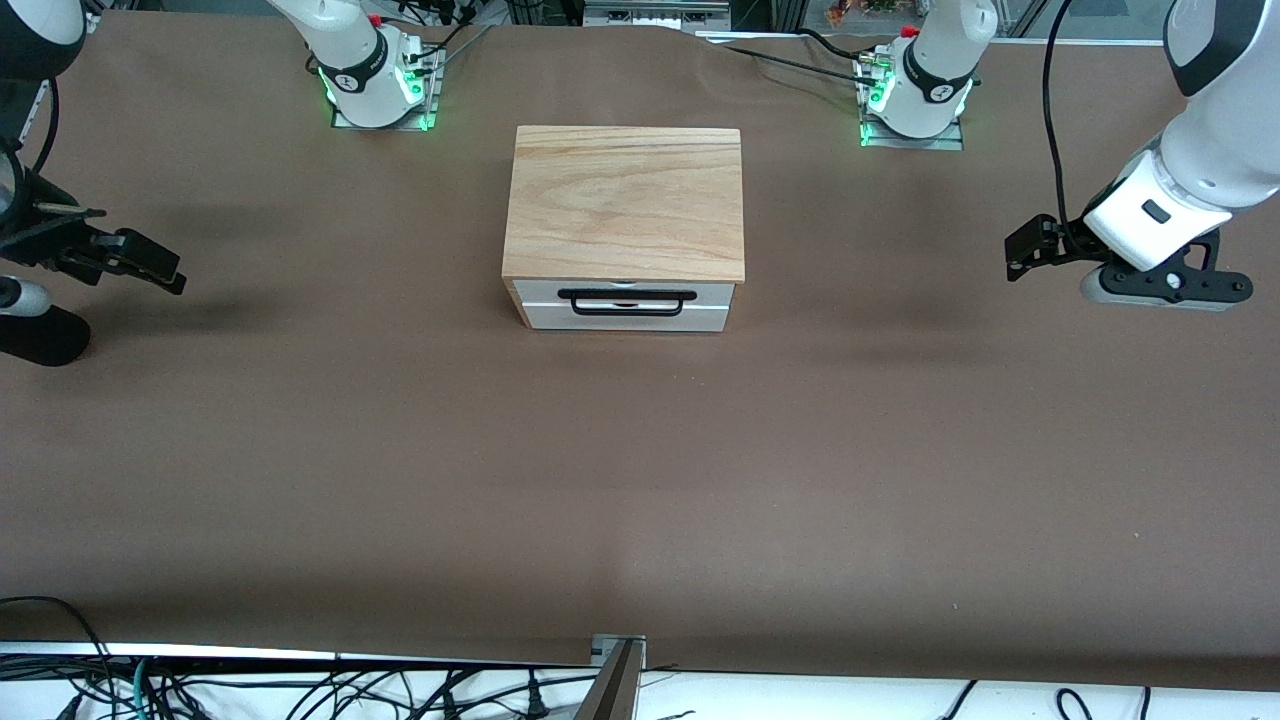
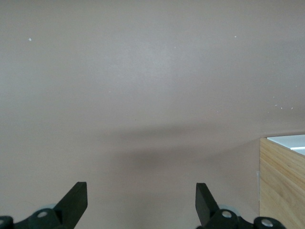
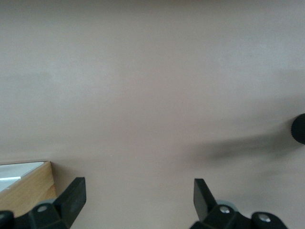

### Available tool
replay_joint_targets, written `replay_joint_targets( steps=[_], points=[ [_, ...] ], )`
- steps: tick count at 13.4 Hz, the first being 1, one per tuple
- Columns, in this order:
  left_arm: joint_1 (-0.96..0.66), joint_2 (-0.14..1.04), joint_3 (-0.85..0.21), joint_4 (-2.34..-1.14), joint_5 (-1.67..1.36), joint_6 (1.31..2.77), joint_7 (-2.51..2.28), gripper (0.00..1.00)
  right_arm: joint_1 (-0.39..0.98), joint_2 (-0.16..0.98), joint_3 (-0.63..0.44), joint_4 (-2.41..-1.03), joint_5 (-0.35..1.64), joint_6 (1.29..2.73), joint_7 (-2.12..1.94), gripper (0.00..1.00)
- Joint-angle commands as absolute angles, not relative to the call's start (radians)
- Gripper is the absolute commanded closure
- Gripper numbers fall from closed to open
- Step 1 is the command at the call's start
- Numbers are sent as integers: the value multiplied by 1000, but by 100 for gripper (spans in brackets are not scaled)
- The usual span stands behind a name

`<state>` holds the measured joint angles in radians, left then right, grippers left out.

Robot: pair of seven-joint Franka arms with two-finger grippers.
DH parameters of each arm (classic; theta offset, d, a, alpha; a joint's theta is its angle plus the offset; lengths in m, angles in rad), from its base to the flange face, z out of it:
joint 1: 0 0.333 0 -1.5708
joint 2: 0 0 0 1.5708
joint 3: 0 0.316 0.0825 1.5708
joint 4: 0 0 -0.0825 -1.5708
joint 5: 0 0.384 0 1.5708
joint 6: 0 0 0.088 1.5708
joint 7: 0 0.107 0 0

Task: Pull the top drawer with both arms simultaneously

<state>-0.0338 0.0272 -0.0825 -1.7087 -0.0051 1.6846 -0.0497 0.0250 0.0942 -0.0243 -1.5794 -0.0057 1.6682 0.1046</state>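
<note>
A wooden box with a light oak top board (image 1: 625,200) stands mid-table, toward the arms' bases. Its top drawer (image 1: 540,291) has a white front and a long black bar handle (image 1: 627,303), and it sits flush with the box front. My left gripper (image 1: 1018,255) hangs open and empty over bare table at the left arm's end, well apart from the box. My right gripper (image 1: 165,270) hangs open and empty over bare table at the right arm's end. In the left wrist view the open gripper (image 2: 141,200) has a box corner (image 2: 282,183) at the edge. In the right wrist view the open gripper (image 3: 139,198) does too (image 3: 26,190).
The brown table cover (image 1: 640,480) spreads wide around the box. The two arm bases (image 1: 375,75) (image 1: 915,95) with green lights stand along the table edge farthest from the front camera. A black rounded part (image 1: 42,338) sits below the right gripper. Loose cables (image 1: 300,690) lie past the near edge.
</note>
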Motion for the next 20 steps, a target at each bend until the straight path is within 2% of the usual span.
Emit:
replay_joint_targets(
  steps=[1,5,11,17,20],
  points=[
    [-43,73,-81,-1689,-130,1677,-20,0,31,158,-11,-1557,-11,1658,109,0],
    [-70,221,-81,-1609,-366,1677,-20,0,86,209,-11,-1557,9,1664,110,0],
    [-77,449,-81,-1598,-884,1677,217,0,68,313,-18,-1559,518,1677,95,0],
    [-110,633,-83,-1627,-1243,1678,573,0,40,462,-18,-1604,932,1664,-308,0],
    [-143,647,-84,-1687,-1363,1684,670,0,40,538,-15,-1673,1084,1658,-582,0]
  ],
)
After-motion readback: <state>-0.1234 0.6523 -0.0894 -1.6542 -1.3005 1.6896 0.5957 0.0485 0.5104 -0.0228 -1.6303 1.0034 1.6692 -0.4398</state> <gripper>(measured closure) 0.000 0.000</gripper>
